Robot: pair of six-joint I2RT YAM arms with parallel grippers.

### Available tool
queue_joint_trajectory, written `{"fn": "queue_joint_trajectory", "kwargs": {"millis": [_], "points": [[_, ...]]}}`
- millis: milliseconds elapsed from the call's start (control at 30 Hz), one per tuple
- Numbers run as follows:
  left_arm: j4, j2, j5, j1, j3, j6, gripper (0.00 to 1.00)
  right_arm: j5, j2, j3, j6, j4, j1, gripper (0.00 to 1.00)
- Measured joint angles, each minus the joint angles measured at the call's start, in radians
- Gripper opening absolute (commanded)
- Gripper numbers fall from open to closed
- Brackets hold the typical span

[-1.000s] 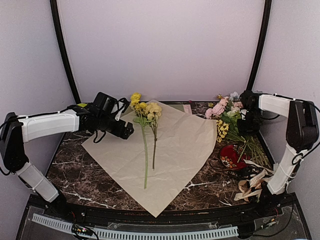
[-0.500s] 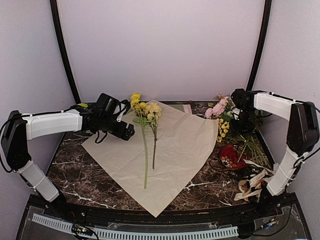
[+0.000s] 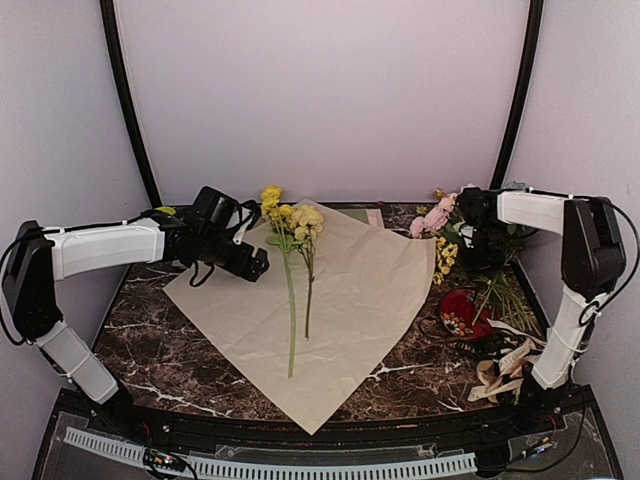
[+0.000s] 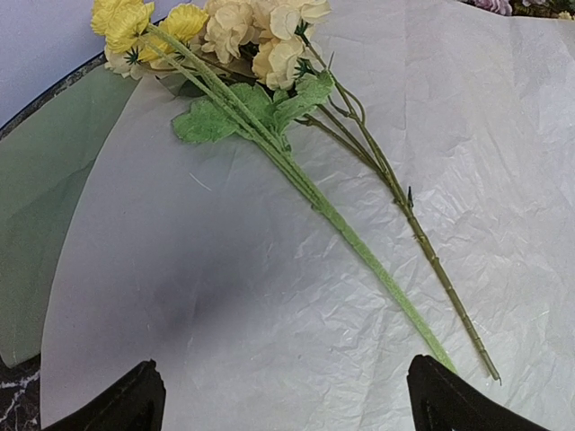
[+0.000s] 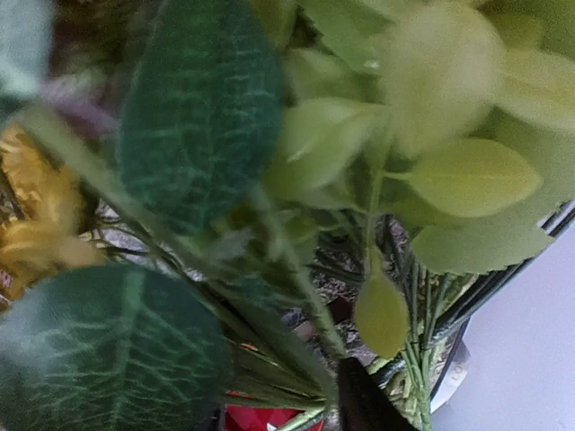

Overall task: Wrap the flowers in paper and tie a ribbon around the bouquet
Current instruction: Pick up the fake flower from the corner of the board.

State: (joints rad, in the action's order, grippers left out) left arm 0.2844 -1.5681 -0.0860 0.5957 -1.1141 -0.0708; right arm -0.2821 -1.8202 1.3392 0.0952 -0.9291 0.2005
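Flowers (image 3: 291, 300) on paper (image 3: 370, 290) | near left end effector (image 3: 257, 266), not touching | jaws wide

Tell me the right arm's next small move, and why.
Probably close the right gripper on one stem in the flower pile and lift it clear: two yellow flower stems already lie on the paper, and the wrist view shows its fingers deep among leaves, with no grip evident.

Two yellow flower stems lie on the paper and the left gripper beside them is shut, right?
No: the left gripper is open, jaws wide apart above the paper, as the left wrist view shows. The two yellow flower stems do lie on the paper.
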Motion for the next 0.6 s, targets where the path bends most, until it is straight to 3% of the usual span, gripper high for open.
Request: {"fn": "queue_joint_trajectory", "kwargs": {"millis": [167,600], "points": [[0.002,0.000,0.000,0.000,0.000,0.000,0.97,-0.029,-0.002,0.006,-0.019,0.010,0.000,0.00],[0.002,0.000,0.000,0.000,0.000,0.000,0.97,-0.102,0.216,0.051,-0.004,-0.007,0.002,0.00]]}}
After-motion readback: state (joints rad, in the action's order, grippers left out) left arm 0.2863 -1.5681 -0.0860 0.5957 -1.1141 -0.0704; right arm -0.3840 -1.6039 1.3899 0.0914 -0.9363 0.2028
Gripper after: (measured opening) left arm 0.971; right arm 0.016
